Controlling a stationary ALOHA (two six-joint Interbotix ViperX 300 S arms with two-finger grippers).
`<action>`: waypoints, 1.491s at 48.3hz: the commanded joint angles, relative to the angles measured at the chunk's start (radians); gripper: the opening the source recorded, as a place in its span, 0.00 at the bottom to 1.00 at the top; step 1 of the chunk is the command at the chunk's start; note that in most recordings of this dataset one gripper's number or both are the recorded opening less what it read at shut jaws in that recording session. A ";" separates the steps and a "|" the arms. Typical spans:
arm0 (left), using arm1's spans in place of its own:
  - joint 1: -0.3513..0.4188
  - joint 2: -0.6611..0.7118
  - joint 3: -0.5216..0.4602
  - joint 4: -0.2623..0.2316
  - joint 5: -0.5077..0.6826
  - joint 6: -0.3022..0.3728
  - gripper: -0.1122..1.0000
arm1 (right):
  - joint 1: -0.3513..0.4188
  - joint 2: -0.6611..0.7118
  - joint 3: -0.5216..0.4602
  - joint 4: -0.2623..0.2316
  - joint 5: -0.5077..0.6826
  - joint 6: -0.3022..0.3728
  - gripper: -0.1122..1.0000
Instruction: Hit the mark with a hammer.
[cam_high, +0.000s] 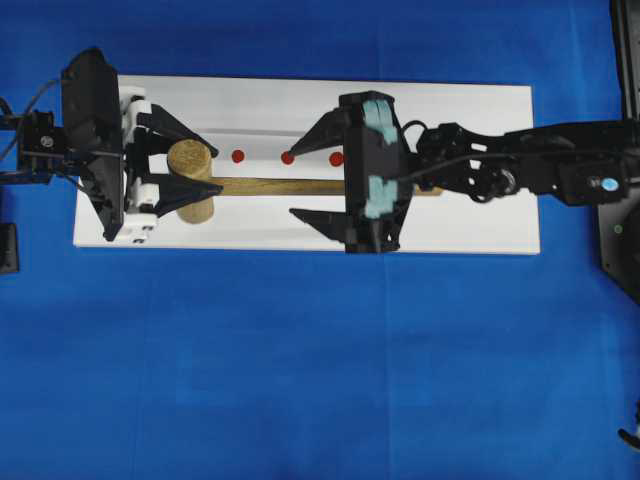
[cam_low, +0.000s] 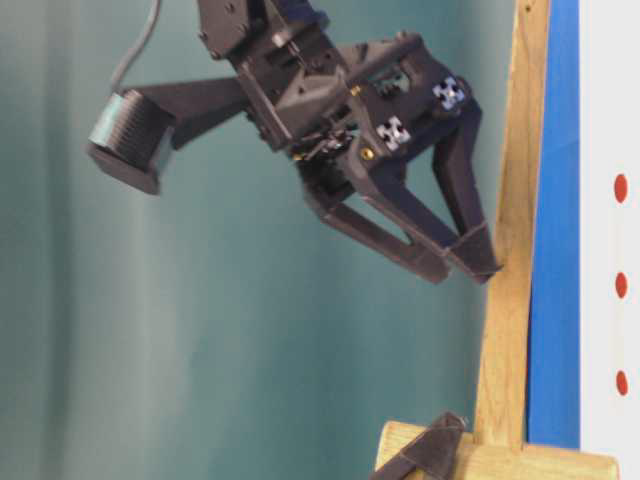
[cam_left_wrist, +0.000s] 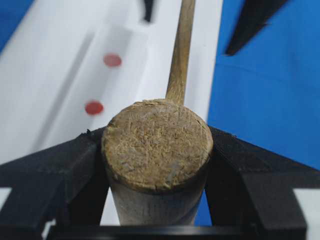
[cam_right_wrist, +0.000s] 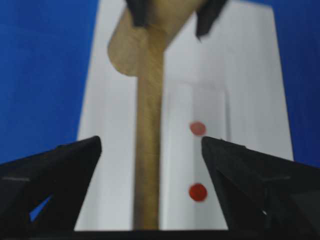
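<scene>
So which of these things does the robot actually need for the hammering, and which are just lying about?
Needed for the job:
- hammer, its head clamped in the left gripper
- red dots to strike
- white board carrying the dots
- right gripper, open over the handle

Just there:
- blue cloth under everything

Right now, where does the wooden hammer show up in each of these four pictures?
Overhead: hammer lies across the white board, head at left.
Table-level: hammer stands along the right, head at the bottom.
Left wrist: hammer head fills the centre.
Right wrist: hammer handle runs up the middle.
Shared landmark: red dots.
</scene>
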 joint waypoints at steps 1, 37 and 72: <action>0.006 -0.038 -0.038 -0.002 0.020 -0.097 0.52 | 0.005 -0.028 -0.011 -0.005 -0.011 -0.009 0.91; -0.041 -0.153 0.009 0.002 0.037 -0.759 0.52 | -0.008 0.020 -0.002 -0.006 -0.044 -0.094 0.90; -0.057 -0.146 0.003 0.002 0.069 -0.767 0.52 | -0.012 0.026 -0.005 -0.003 -0.067 -0.114 0.20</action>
